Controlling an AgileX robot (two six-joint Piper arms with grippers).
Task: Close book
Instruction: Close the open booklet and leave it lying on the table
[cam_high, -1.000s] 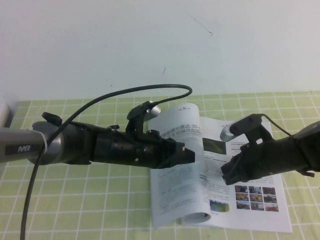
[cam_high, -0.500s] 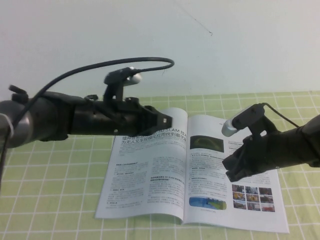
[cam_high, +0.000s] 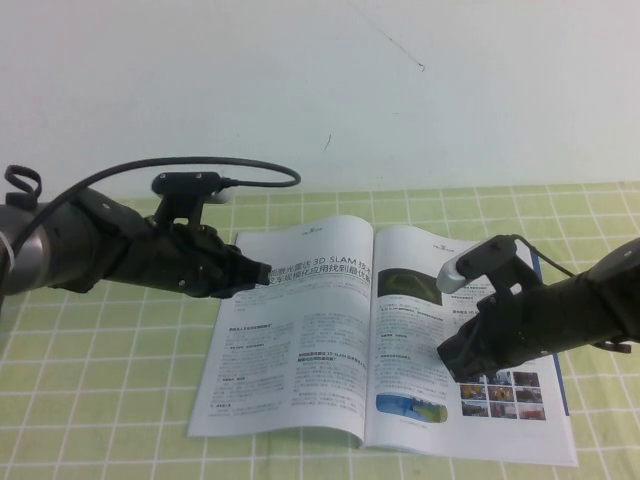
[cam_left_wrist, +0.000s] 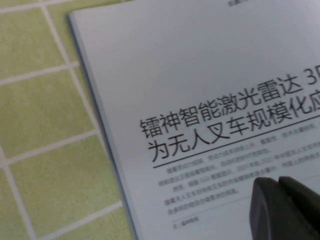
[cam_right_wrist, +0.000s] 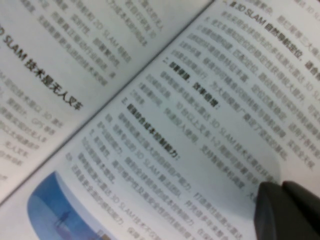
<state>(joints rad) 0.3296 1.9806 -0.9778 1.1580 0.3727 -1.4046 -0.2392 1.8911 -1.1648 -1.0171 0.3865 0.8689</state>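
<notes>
Book (cam_high: 300, 350) lies flat open on the bench (cam_high: 100, 400), unclosed; left tool (cam_high: 262, 272), closed and empty, at its far-left corner, right tool (cam_high: 447, 352), likewise closed, over the right page.

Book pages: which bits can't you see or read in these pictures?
- High view: the right hand and arm, over the right page, hide part of the book.
- High view: small print too tiny.
- Left wrist view: the left hand, at the left page's far corner, covers some lines; the edge cuts the headline.
- Right wrist view: text blurred.

The thin book (cam_high: 300, 340) lies open and flat, printed pages facing up.
</notes>
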